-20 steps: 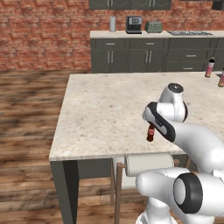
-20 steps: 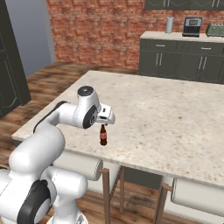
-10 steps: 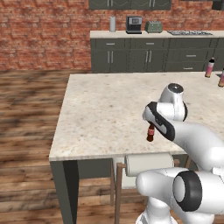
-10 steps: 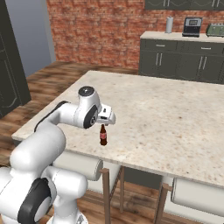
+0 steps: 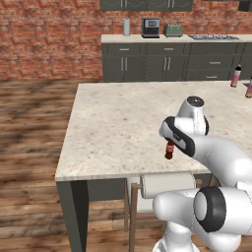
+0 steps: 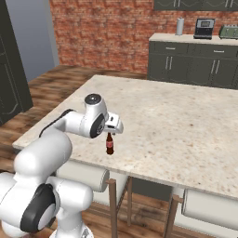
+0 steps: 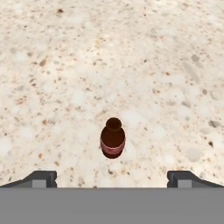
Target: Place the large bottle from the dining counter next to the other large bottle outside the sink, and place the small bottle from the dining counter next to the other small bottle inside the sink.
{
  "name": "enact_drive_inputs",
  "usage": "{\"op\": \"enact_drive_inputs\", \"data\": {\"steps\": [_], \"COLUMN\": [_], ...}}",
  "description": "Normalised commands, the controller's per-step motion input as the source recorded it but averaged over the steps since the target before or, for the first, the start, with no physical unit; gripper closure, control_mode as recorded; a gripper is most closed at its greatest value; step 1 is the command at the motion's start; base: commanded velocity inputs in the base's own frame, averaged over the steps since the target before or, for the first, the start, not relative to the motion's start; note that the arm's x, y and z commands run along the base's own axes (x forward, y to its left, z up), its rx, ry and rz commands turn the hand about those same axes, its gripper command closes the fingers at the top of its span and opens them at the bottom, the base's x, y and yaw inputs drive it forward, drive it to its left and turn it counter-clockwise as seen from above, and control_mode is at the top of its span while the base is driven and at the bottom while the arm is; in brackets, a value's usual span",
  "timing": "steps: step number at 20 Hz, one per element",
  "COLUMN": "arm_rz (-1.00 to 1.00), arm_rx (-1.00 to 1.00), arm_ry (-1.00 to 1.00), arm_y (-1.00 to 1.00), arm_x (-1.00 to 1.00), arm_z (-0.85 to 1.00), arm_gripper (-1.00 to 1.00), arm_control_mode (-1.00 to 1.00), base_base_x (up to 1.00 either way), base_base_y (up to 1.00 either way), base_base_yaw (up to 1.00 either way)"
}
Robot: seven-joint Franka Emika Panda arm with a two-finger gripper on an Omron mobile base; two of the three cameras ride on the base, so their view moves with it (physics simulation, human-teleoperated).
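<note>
The small bottle [image 5: 169, 150] [image 6: 109, 144], dark brown-red with a reddish label, stands upright on the dining counter [image 5: 118, 123] [image 6: 186, 121] near its front edge. My gripper [image 5: 170, 141] [image 6: 112, 129] hangs just above its neck, pointing straight down. Looking down from the hand, the small bottle [image 7: 113, 139] sits between and slightly ahead of the two wide-apart fingertips of the open gripper [image 7: 112, 177], which hold nothing. The large bottle [image 5: 236, 76], black-capped and pink over orange, stands at the counter's far right.
White-cushioned stools [image 5: 167, 184] [image 6: 83, 174] sit tucked under the counter's front edge. Another pinkish bottle [image 5: 249, 88] is cut off by the right frame edge. Dark cabinets with appliances [image 5: 150, 27] line the brick back wall.
</note>
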Motion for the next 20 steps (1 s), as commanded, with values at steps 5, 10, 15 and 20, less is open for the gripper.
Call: {"op": "enact_drive_inputs", "data": {"steps": [5,10,15,20], "arm_rz": [0.0,0.0,0.0,0.01], "arm_rx": [0.0,0.0,0.0,0.0], "arm_ry": [0.0,0.0,0.0,0.0], "arm_y": [0.0,-0.01,-0.04,-0.01], "arm_x": [0.1,0.11,0.08,0.05], "arm_z": [-0.09,-0.12,-0.12,-0.11], "arm_gripper": [-1.0,-1.0,-1.0,-1.0], "arm_control_mode": [-1.0,-1.0,-1.0,-1.0], "base_base_x": [0.0,0.0,0.0,0.0], "base_base_y": [0.0,0.0,0.0,0.0], "base_base_yaw": [0.0,0.0,0.0,0.0]}}
